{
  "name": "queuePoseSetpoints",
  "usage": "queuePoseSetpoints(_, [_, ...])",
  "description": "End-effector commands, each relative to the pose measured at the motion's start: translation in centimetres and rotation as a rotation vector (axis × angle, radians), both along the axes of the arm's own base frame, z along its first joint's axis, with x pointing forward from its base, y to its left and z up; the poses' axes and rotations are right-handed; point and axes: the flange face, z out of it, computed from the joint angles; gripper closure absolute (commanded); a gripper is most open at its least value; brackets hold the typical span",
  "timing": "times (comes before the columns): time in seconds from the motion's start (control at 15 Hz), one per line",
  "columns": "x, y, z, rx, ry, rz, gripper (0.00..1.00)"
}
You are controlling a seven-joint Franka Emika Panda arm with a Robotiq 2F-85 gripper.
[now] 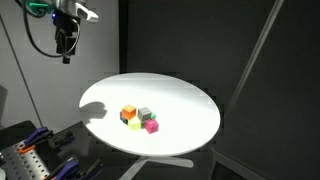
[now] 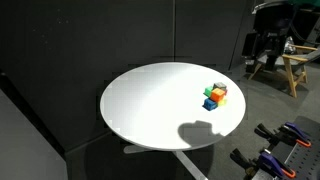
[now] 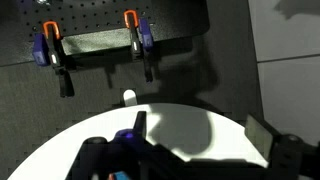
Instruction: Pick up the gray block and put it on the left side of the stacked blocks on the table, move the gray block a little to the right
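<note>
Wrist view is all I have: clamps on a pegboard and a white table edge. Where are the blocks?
Observer: In an exterior view, the blocks sit clustered together on the round table.
Operator: Is the gray one among them?
Observer: Yes, the gray block is in the cluster, next to the orange block.
Operator: How far off is the gripper?
Observer: The gripper hangs high up, well away from the blocks.

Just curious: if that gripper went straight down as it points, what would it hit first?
The gripper would probably meet the bare edge of the round white table, far from the coloured blocks; depth unclear.
</note>
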Motion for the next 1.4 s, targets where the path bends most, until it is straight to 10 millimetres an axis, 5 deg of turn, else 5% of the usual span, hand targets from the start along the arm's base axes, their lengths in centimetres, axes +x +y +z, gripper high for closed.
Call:
queuePoseSetpoints(0.0, [0.0, 0.0, 0.1, 0.0, -0.001, 0.0, 0.0])
queuePoseSetpoints(0.47, [0.4, -0.3, 0.3, -0.008, -0.027, -0.001, 0.0])
queuePoseSetpoints(1.33, [7.2, -6.5, 4.2, -0.068, -0.306, -0.179, 0.0])
